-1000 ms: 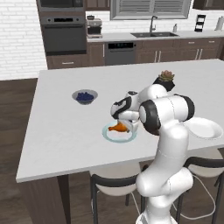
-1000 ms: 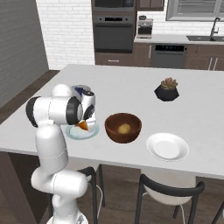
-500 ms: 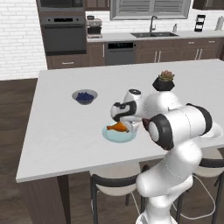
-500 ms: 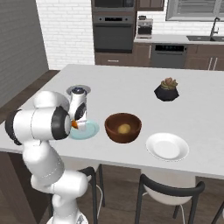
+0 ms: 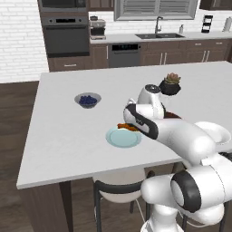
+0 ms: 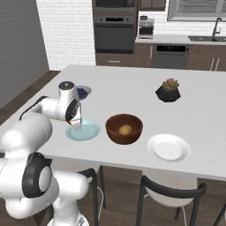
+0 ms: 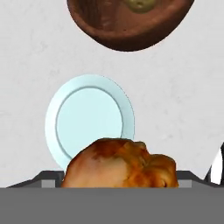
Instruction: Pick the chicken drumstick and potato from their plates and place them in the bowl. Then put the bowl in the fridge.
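In the hand view the tool's tips show on either side of the drumstick, and the top edge cuts off the bowl (image 7: 131, 26) and the potato (image 7: 139, 4) inside it. In the left base view the arm covers the bowl and most of the drumstick (image 5: 128, 127). The tool grips the drumstick.

From behind the arm, left and right, we look forward and down across the same counter (image 5: 68, 131). Our hand camera looks straight down, close above the pale blue-green plate (image 7: 89, 122) both base views share.
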### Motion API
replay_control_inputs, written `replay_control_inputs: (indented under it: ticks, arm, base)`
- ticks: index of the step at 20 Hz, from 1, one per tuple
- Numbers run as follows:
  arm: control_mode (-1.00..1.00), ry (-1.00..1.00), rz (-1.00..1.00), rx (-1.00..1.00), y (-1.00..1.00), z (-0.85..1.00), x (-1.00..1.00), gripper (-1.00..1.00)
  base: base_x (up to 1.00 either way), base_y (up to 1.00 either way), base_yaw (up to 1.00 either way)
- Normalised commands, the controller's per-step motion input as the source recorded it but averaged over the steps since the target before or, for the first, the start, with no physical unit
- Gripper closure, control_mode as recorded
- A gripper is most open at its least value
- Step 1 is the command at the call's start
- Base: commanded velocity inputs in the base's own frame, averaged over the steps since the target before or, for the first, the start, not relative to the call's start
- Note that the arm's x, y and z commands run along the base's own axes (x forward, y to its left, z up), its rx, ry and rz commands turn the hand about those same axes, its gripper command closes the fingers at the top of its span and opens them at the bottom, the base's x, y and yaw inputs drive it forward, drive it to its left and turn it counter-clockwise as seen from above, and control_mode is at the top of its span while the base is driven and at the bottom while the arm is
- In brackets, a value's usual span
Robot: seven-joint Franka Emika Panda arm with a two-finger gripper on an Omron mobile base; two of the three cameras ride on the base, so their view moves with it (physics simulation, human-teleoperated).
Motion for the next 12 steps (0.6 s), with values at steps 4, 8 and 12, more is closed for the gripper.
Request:
replay_control_inputs:
  ticks: [4,8,12]
  arm:
    - [-1.00,-0.02,0.03,-0.08,-0.76,0.71,-0.23,1.00]
    - [-1.00,0.00,0.01,-0.01,-0.98,0.23,-0.05,1.00]
    - [-1.00,0.01,0.00,0.00,-0.87,0.25,0.04,1.00]
  base:
    - [0.00,0.00,0.00]
    - [0.00,0.00,0.00]
    - [0.00,0.00,0.00]
